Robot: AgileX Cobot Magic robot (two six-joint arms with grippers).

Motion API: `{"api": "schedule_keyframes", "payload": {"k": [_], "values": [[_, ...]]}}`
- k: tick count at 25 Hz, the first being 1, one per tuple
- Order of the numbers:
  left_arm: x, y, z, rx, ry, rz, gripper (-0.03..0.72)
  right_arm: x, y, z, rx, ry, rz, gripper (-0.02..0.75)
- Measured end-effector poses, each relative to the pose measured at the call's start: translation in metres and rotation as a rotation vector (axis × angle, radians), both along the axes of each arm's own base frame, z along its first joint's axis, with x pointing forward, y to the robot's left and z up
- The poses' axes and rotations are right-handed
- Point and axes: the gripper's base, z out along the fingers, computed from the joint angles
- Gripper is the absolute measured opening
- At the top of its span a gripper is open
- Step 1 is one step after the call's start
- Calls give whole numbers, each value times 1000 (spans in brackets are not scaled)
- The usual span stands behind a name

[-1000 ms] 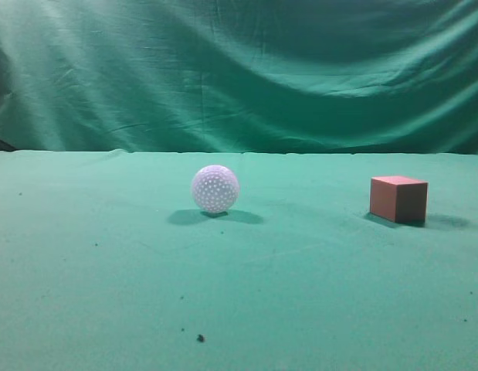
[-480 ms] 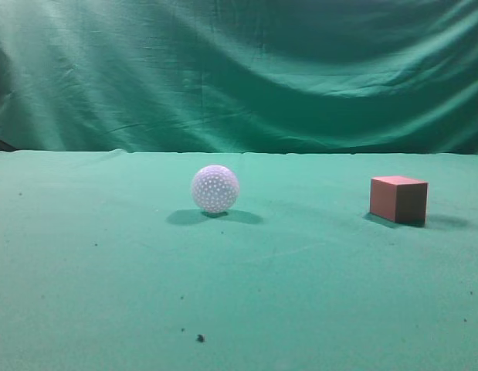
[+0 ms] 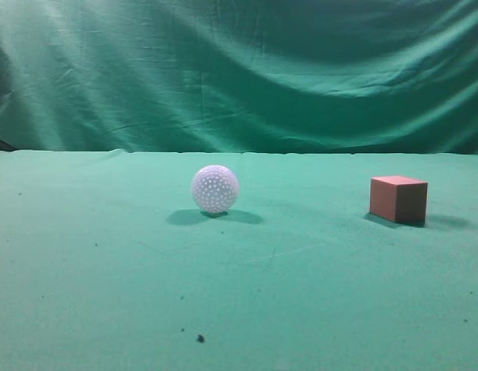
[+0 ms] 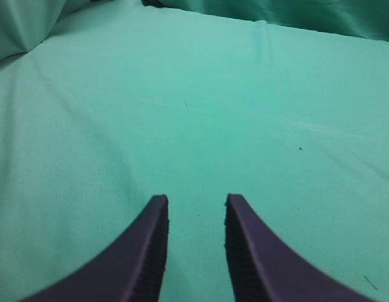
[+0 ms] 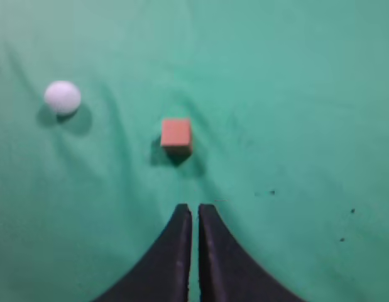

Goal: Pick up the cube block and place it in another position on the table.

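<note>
One reddish-brown cube block (image 3: 398, 199), lighter pink top, sits right on green felt table (image 3: 107, 270). One white dimpled ball (image 3: 215, 188) mid-table. Right gripper (image 5: 194, 211) nearly closed, empty; left gripper (image 4: 195, 204) parted, empty.

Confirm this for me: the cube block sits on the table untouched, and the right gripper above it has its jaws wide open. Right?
Not quite. The right gripper has its jaws nearly closed, as the right wrist view shows. The rest holds: the cube block sits untouched on the table.
</note>
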Motion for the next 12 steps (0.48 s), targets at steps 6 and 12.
{"api": "schedule_keyframes", "payload": {"k": [6,12], "values": [[0,0,0,0,0,0,262,35,38,-14,-221,206,159,0],[0,0,0,0,0,0,262,73,68,-32,-263,273,153,267]]}}
